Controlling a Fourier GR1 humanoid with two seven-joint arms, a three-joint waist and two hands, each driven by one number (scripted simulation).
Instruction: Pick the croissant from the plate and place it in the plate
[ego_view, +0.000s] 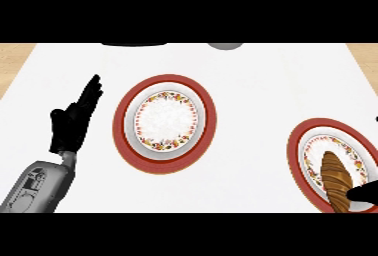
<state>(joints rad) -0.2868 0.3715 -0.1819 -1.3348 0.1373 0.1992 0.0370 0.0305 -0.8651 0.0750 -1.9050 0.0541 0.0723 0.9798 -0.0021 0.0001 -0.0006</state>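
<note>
1. Right hand (363, 192): only a dark sliver shows at the view's right edge, low down. It lies on or over the near end of the croissant (336, 180). Whether its fingers are open or closed round the croissant, I cannot tell; too little of the hand is in view.
2. Croissant: one. It lies on the right plate (314, 145), on the side nearest the right hand. Long axis runs roughly away from the robot, tilted slightly; the far tip points up-view and a little toward the left, the near end sits under the right hand's dark edge.
3. Right plate: red rim, floral inner band, white middle. Partly cut off by the view's right edge. Bare plate shows left of and beyond the croissant.
4. Left hand (74, 122): well apart from the croissant, at the view's left. Fingers (92, 92) straight and held together, pointing away from the robot, holding nothing. Grey forearm (37, 187) enters from the lower left corner.
5. Centre plate (164, 122): same pattern, just to the right of the left hand's fingers, not touching them. Nothing lies on it.
6. Count: two plates, one croissant, two hands.
7. Counter (244, 165): white top between the two plates; nothing stands between them.
8. Far edge of the counter: a dark object (133, 44) and a grey rounded object (225, 46), both cut off, unidentified, well beyond either hand.
</note>
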